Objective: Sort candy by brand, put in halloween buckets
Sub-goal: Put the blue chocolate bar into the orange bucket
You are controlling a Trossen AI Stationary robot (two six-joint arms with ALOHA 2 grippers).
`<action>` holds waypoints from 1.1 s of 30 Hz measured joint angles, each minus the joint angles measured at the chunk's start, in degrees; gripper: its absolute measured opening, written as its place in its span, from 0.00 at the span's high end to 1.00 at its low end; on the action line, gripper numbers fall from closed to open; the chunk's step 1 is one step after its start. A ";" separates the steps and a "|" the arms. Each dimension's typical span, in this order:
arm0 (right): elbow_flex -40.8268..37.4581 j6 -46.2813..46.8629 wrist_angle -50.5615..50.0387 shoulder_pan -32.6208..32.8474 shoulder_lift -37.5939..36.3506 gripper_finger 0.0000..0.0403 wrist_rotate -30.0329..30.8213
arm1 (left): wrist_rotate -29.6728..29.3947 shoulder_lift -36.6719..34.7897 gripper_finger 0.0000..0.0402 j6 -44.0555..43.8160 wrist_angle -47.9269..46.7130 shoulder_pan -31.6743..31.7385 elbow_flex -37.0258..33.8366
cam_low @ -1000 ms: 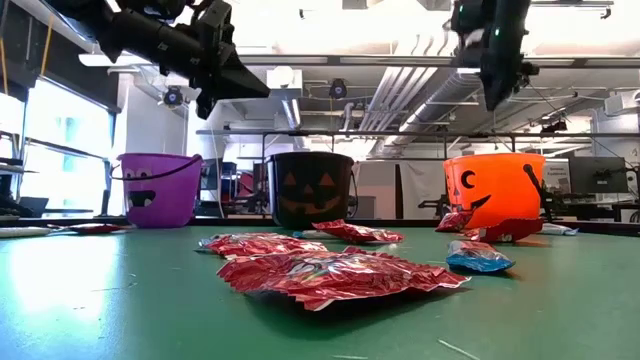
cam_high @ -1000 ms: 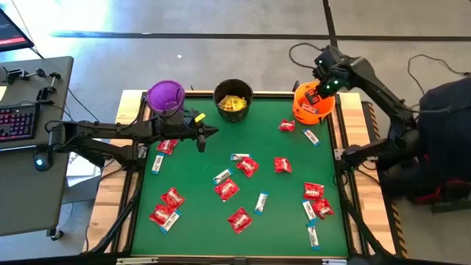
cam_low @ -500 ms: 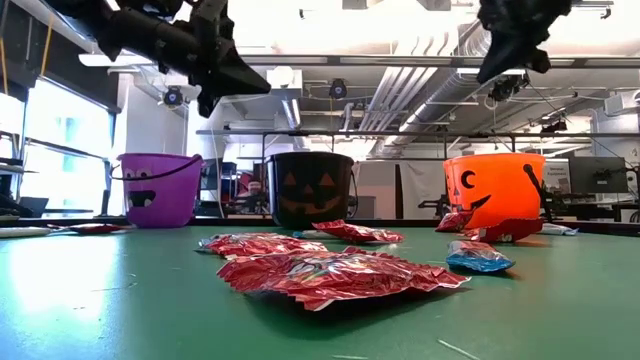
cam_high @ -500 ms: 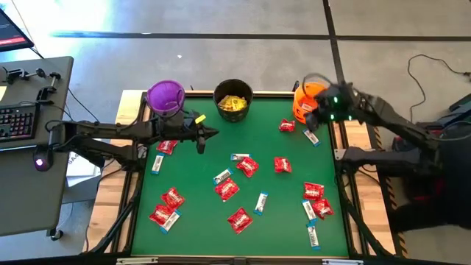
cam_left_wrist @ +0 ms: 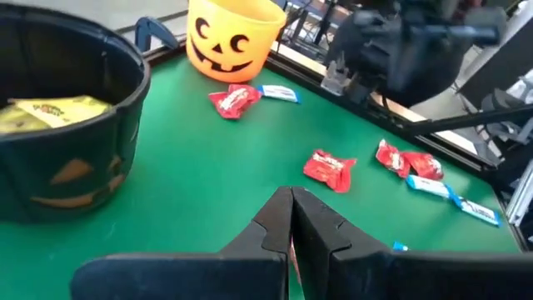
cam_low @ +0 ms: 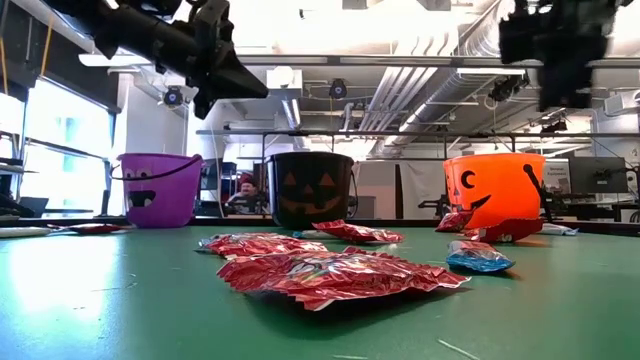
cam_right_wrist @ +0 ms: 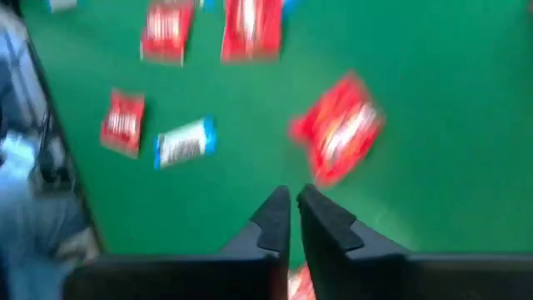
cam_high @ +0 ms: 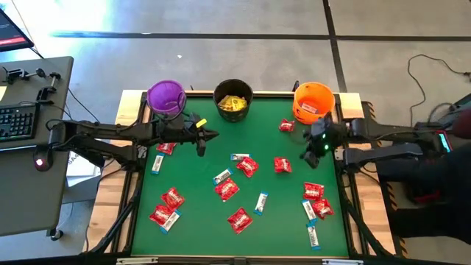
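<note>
Three halloween buckets stand along the table's far edge: purple (cam_high: 165, 96), black (cam_high: 234, 98) with yellow packets inside, and orange (cam_high: 314, 101). Candy lies loose on the green mat: red packets such as (cam_high: 282, 164) and white-and-blue bars such as (cam_high: 261, 202). My left gripper (cam_high: 211, 134) hangs shut and empty above the mat in front of the purple and black buckets. My right gripper (cam_high: 312, 154) slants down over the mat near the orange bucket. Only a narrow gap shows between its fingertips (cam_right_wrist: 293, 198), nothing is in it, and a red packet (cam_right_wrist: 337, 137) lies just ahead.
More red packets and white-and-blue bars lie toward the near right (cam_high: 315, 197) and near left (cam_high: 167, 208). A wooden frame (cam_high: 110, 191) borders the mat. A desk with a keyboard (cam_high: 18, 121) stands to the left. A person (cam_low: 245, 190) shows far behind the buckets.
My right gripper has come away from above the orange bucket, moving toward the table's near edge and down, turning and tipping more steeply as it went. It now hangs over the mat beside that bucket. The left arm has kept still.
</note>
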 joint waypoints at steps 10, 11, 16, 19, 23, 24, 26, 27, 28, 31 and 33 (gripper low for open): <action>-0.35 35.25 2.87 25.76 8.90 0.62 5.28 | -1.75 0.00 1.00 3.04 0.02 0.00 0.01; -0.31 37.69 3.17 27.55 10.31 0.59 6.54 | -1.72 0.00 1.00 4.51 -0.16 0.00 0.02; -0.31 46.19 3.90 33.08 17.82 0.53 7.49 | -0.89 0.00 1.00 6.29 -0.90 0.00 0.01; -0.31 49.27 5.92 34.90 21.89 0.51 7.19 | -0.77 0.00 1.00 6.30 -1.03 0.00 0.01; -0.31 53.67 9.98 36.60 26.23 0.50 6.34 | -0.69 0.00 1.00 4.80 -1.05 -0.02 0.02; -0.29 54.60 10.99 36.87 27.37 0.50 6.28 | -0.29 0.00 1.00 4.79 -1.04 -0.05 0.02; -0.29 56.55 11.69 37.52 29.67 0.49 6.20 | 0.26 0.00 1.00 4.79 -1.17 -0.04 0.02; -0.29 57.55 11.62 37.83 30.79 0.48 5.99 | 0.32 0.00 1.00 4.79 -1.31 -0.04 0.01; -0.29 58.26 11.59 38.13 31.94 0.48 5.80 | 0.33 0.00 1.00 4.79 -1.36 -0.04 0.02; -0.29 60.08 11.39 38.76 34.78 0.46 5.46 | 0.34 0.00 1.00 4.77 -1.36 -0.04 0.00; -0.29 61.17 11.05 39.04 36.42 0.45 5.38 | 0.34 0.00 1.00 4.77 -1.42 -0.04 0.00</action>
